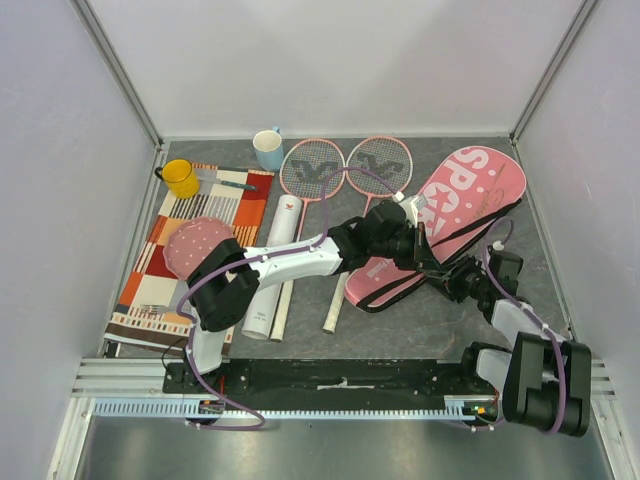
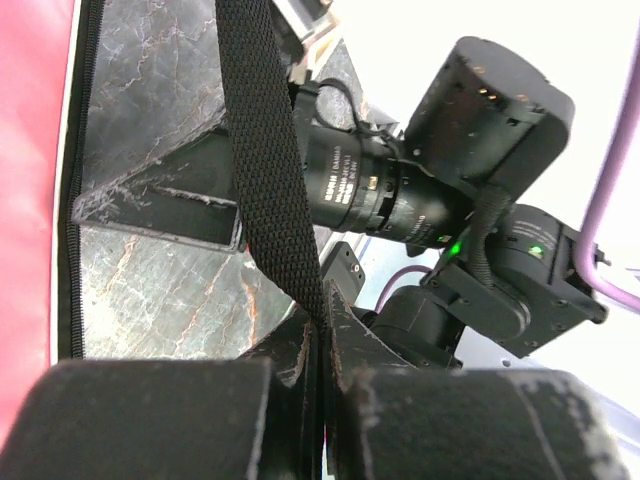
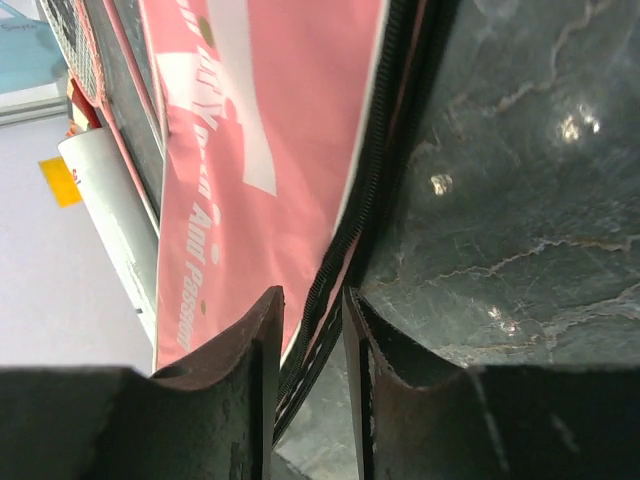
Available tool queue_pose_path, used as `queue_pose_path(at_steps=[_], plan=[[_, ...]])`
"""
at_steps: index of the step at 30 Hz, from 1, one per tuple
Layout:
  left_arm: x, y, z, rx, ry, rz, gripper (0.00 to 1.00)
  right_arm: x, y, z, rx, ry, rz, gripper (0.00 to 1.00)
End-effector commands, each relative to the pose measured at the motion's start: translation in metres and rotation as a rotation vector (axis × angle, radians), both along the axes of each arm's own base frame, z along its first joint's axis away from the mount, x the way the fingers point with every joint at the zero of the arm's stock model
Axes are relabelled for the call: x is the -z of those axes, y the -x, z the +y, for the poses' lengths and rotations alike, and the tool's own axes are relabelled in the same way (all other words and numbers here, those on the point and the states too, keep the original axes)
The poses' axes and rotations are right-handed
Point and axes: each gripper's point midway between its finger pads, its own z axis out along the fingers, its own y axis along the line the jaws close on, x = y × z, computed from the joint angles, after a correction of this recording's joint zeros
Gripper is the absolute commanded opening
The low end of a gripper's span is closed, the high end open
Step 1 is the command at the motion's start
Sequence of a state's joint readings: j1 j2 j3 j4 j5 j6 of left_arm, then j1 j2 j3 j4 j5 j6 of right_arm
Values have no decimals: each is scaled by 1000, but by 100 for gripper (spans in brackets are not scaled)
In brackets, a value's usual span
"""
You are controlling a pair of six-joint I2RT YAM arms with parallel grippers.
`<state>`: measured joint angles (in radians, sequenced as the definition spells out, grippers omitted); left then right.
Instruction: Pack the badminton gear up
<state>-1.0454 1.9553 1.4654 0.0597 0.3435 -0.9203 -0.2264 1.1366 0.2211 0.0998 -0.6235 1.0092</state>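
Observation:
The pink "SPORT" racket bag (image 1: 470, 200) lies at the right of the table. My left gripper (image 1: 415, 245) reaches across to it and is shut on its black strap (image 2: 265, 150), pinched at the fingertips (image 2: 322, 315). My right gripper (image 1: 452, 280) is at the bag's near edge. Its jaws stand a narrow gap apart, astride the bag's zipper edge (image 3: 375, 190). Two pink-framed rackets (image 1: 312, 170) (image 1: 378, 163) and the long white tube (image 1: 272, 270) lie left of the bag. I see no shuttlecock.
A striped mat (image 1: 150, 290) on the left carries a pink plate (image 1: 197, 245) and cutlery (image 1: 235, 183). A yellow mug (image 1: 180, 178) and a blue mug (image 1: 268, 150) stand at the back. The right arm's body (image 2: 480, 150) is close to my left gripper.

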Motion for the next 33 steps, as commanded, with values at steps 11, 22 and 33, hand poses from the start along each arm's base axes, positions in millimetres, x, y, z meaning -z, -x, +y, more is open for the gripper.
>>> queue_pose_path(at_steps=[11, 22, 33], plan=[[-37, 12, -7, 27, 99, -12, 2, -9, -19, -17, 1, 126, 0, 37], [-36, 14, -9, 33, 100, -10, 2, -4, -23, -12, -26, 135, 45, 30], [-36, 15, -9, 40, 104, -13, 2, 12, -21, -9, -44, 165, 122, 27]])
